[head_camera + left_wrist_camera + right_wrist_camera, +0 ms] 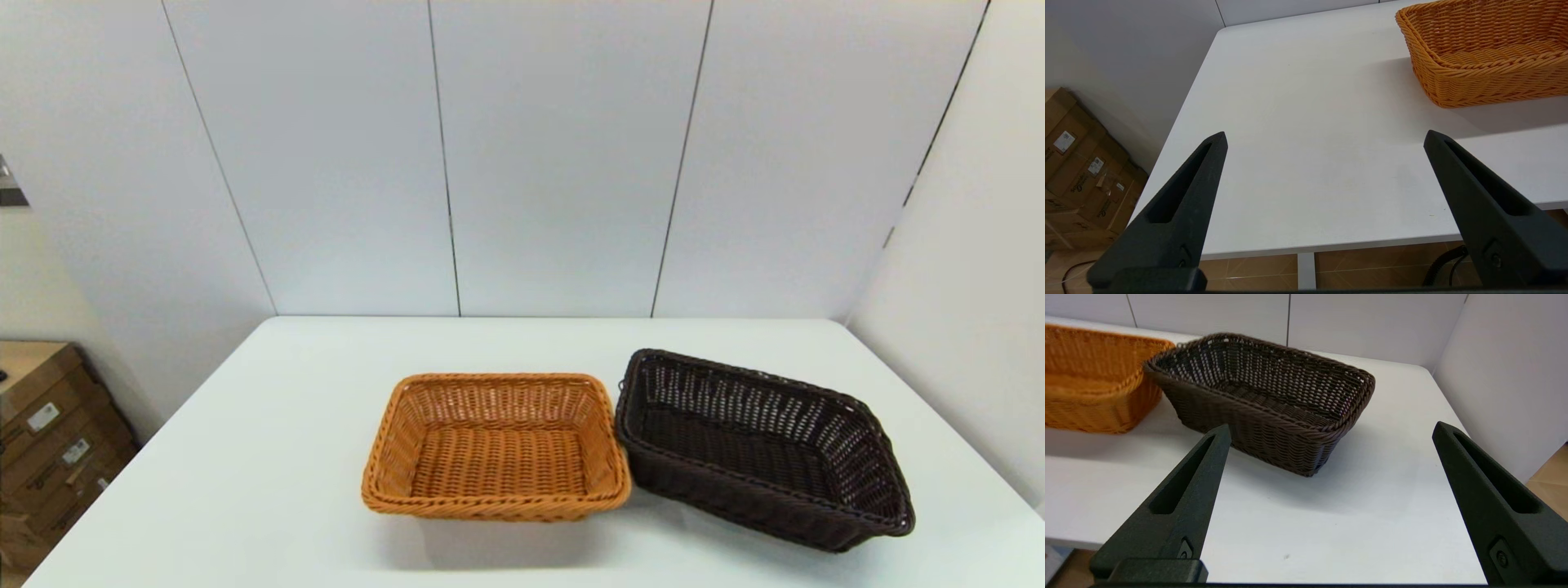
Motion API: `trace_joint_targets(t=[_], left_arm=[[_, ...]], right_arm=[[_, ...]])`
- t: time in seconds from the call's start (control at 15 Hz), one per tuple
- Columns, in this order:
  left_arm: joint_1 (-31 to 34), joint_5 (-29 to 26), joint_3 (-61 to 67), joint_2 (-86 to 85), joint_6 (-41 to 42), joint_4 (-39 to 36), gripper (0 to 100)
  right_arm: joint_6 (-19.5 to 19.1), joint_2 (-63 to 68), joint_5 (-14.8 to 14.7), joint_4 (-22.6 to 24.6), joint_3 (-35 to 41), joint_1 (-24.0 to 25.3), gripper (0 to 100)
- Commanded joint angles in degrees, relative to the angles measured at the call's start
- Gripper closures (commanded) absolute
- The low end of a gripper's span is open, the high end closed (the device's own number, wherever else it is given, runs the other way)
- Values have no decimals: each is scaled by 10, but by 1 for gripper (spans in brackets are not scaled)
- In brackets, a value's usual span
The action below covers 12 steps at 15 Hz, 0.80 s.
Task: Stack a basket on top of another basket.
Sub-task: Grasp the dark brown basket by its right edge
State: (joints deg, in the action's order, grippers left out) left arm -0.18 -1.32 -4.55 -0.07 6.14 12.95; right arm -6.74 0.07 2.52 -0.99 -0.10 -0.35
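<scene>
Right gripper [1331, 430] spread wide near table edge, holding nothing; dark basket [1274, 400] just ahead, nothing inside. Left gripper [1325, 136] likewise wide; orange basket [1486, 53] ahead, off to side, nothing inside. Baskets touching on white table [269, 457]

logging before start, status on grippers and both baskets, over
Left gripper and right gripper open, back near the table's front edge. Dark brown basket beside orange-tan basket, not stacked. Nothing in the way.
</scene>
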Motion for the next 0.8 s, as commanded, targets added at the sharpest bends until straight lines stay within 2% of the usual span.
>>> trace_joint_targets(t=[0.07, 0.47, 0.67, 0.8], left_arm=[[0, 0, 0, 1, 0, 1, 0], [0, 0, 0, 1, 0, 1, 0], [0, 0, 0, 1, 0, 1, 0], [0, 0, 0, 1, 0, 1, 0]], right_arm=[[-20, 51, 3, 6, -3, 0, 0], [-17, 284, 31, 9, -161, 4, 0], [-14, 411, 35, 5, -239, 11, 0], [7, 521, 35, 2, -291, 11, 0]])
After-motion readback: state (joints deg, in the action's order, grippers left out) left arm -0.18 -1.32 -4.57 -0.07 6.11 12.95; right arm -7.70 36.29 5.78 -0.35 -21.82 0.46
